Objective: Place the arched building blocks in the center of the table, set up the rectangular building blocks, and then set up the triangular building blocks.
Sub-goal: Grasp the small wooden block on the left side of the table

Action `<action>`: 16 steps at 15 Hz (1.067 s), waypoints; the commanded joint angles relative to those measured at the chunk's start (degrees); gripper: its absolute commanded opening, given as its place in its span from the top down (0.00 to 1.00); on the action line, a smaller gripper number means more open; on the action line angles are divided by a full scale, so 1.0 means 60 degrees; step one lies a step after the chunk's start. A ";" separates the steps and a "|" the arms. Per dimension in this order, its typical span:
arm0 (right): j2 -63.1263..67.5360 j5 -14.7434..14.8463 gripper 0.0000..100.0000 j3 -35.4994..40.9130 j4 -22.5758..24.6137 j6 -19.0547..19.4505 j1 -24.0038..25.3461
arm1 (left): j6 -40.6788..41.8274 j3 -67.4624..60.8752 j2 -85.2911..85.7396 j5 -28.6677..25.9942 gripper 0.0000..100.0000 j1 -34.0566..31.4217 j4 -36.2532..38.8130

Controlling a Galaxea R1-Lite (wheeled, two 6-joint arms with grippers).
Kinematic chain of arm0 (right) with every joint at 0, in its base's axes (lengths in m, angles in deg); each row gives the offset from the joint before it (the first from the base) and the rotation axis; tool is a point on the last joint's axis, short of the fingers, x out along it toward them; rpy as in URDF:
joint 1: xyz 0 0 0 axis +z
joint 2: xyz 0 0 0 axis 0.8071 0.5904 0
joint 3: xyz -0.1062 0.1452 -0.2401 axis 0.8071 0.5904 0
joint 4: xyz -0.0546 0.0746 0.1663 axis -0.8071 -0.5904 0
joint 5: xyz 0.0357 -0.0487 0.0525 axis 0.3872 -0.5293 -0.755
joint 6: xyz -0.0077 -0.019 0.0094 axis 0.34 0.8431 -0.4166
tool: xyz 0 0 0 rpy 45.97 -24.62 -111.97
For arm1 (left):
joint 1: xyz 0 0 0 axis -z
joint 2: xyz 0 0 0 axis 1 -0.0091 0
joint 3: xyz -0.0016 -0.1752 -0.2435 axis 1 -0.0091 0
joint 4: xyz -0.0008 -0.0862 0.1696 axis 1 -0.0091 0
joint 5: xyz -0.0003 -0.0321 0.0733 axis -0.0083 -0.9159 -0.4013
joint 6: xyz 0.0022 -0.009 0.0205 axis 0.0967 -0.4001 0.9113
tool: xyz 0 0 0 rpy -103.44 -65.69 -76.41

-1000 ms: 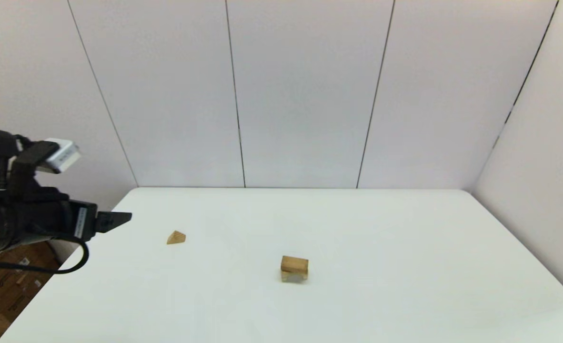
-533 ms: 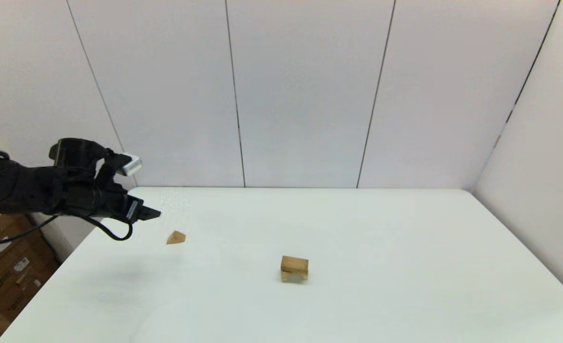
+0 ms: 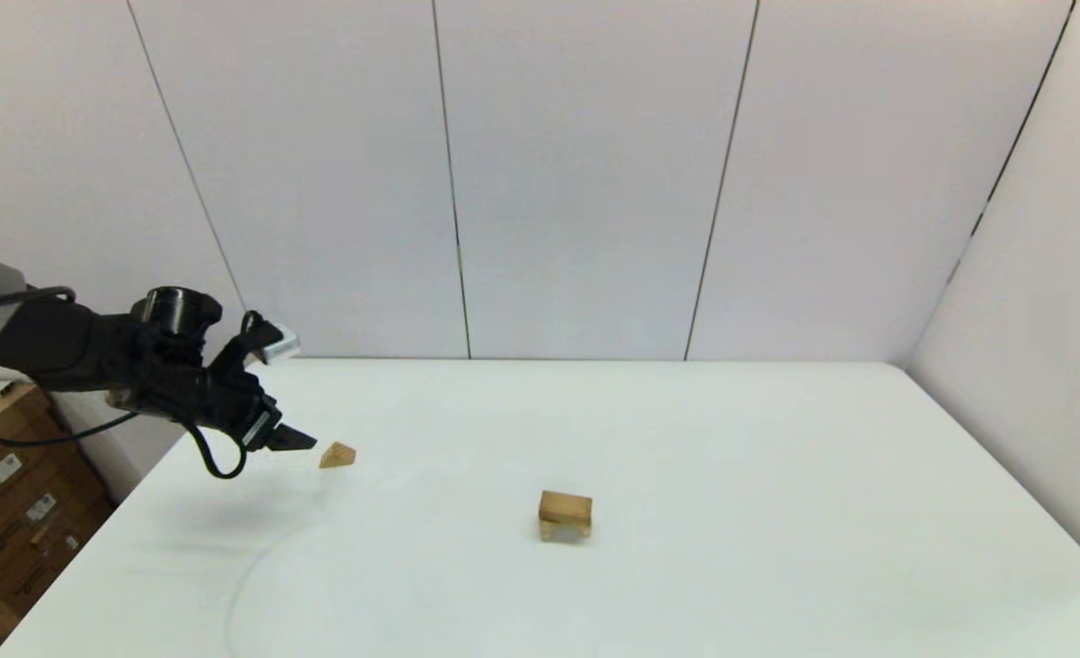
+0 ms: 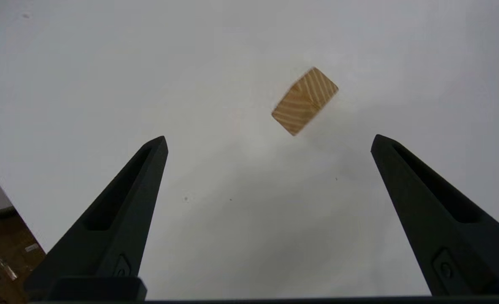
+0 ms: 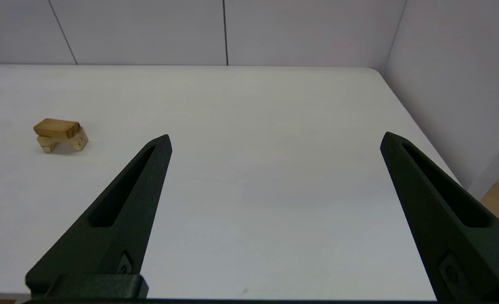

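Cardboard boxes (image 3: 1, 521) sat on the floor past the table's left edge. Above that edge the left arm reached in over the white table (image 3: 686, 439), and the left gripper (image 3: 298, 440) hung just beside the triangular building block (image 3: 338, 454), on its left, not touching it. In the left wrist view the gripper's two black fingers (image 4: 118, 219) stood spread wide with nothing between them, and the wedge (image 4: 305, 101) lay on the bare tabletop ahead of the tips, nearer one finger than the other, showing striped grain on its sloping faces.

Farther right, near the middle of the table and well apart from the wedge, stood the arched building block (image 3: 564, 531) on its two short legs. The rectangular building block (image 3: 566, 506) lay flat on top of it, darker in tone. In the right wrist view the bar (image 5: 56, 128) sat slightly askew on the arch (image 5: 66, 142), which showed its curved cut-out beneath.

The right arm did not show in the head view. Its wrist camera looked across the right half of the table toward the back wall, and the right gripper (image 5: 275, 139) had its fingers (image 5: 123, 211) spread wide and empty, high over the near side, well apart from the stacked blocks.
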 commanded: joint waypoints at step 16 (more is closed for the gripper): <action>-0.0002 0.0000 0.00 0.0000 0.0003 0.0000 0.0001 | 0.2782 0.3417 -0.1732 -0.0223 0.00 0.0249 -0.4214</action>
